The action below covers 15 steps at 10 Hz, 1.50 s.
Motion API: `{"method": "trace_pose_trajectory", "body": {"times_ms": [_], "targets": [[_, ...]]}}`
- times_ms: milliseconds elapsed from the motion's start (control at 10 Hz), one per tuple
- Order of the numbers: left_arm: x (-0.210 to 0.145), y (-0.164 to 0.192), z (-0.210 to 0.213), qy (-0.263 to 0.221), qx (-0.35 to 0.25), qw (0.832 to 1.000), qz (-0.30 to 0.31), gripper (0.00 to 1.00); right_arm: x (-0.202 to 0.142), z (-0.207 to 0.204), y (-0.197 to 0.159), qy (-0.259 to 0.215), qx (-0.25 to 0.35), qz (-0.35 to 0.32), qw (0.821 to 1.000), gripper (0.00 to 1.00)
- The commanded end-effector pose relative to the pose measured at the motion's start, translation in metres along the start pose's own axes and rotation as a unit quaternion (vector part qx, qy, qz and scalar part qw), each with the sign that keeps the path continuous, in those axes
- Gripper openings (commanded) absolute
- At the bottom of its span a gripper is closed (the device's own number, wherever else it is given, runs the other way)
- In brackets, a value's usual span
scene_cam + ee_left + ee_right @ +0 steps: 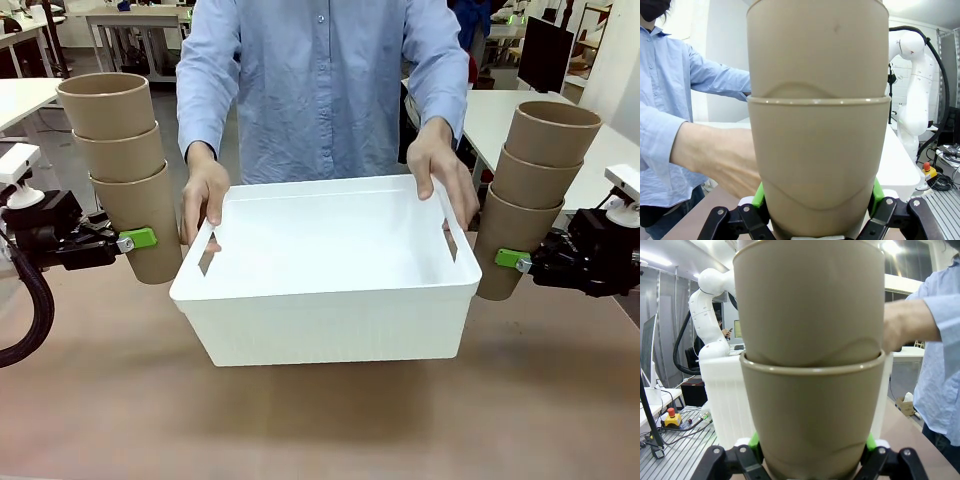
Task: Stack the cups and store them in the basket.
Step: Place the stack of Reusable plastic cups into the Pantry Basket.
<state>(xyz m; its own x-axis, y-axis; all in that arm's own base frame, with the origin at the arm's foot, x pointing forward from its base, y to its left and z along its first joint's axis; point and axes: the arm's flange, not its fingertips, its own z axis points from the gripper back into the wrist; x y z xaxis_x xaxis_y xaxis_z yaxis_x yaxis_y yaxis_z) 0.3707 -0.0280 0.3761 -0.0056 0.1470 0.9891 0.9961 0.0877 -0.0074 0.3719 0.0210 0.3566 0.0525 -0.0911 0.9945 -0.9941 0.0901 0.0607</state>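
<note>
**Two stacks made, basket empty**

The cups stand as two stacks of three. The left stack is clamped at its bottom cup by the left jaws, and the right stack likewise by the right jaws. Between them sits the white basket, empty, with a person's hands gripping its ends. Merging and storing remain. The brown desk lies below, and white tables stand behind.

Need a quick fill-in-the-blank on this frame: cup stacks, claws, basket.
1. The left claw holds ___ nested kraft paper cups.
2. The right claw grips the right stack by its ___ cup.
3. The white basket is gripped at both handle slots by a ___'s hands.
Missing: three; bottom; person.
</note>
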Motion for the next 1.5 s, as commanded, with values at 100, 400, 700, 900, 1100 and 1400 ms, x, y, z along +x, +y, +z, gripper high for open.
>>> {"method": "trace_pose_trajectory", "body": {"times_ms": [100, 400, 700, 900, 1100, 1400], "targets": [[0.003, -0.001, -0.001, -0.003, -0.003, 1.000, -0.008, 0.86, 0.003, 0.000, 0.000, -0.001, 0.000, 0.005, 1.000, 0.85], [0.003, -0.001, -0.001, -0.003, -0.003, 1.000, -0.008, 0.86, 0.003, 0.000, 0.000, -0.001, 0.000, 0.005, 1.000, 0.85], [0.022, -0.004, 0.005, -0.001, 0.006, 1.000, 0.001, 0.86, 0.003, 0.000, 0.000, -0.001, 0.000, 0.005, 1.000, 0.85], [0.071, -0.014, 0.004, 0.011, -0.006, 1.000, 0.013, 0.86, 0.003, 0.000, 0.000, -0.001, 0.000, 0.005, 1.000, 0.85], [0.117, -0.030, -0.014, 0.068, -0.018, 0.997, 0.033, 0.86, 0.003, 0.000, 0.000, -0.001, 0.000, 0.005, 1.000, 0.85], [0.146, -0.040, -0.068, 0.217, -0.020, 0.975, 0.034, 0.86, 0.003, 0.000, 0.000, -0.001, 0.000, 0.005, 1.000, 0.85]]}}
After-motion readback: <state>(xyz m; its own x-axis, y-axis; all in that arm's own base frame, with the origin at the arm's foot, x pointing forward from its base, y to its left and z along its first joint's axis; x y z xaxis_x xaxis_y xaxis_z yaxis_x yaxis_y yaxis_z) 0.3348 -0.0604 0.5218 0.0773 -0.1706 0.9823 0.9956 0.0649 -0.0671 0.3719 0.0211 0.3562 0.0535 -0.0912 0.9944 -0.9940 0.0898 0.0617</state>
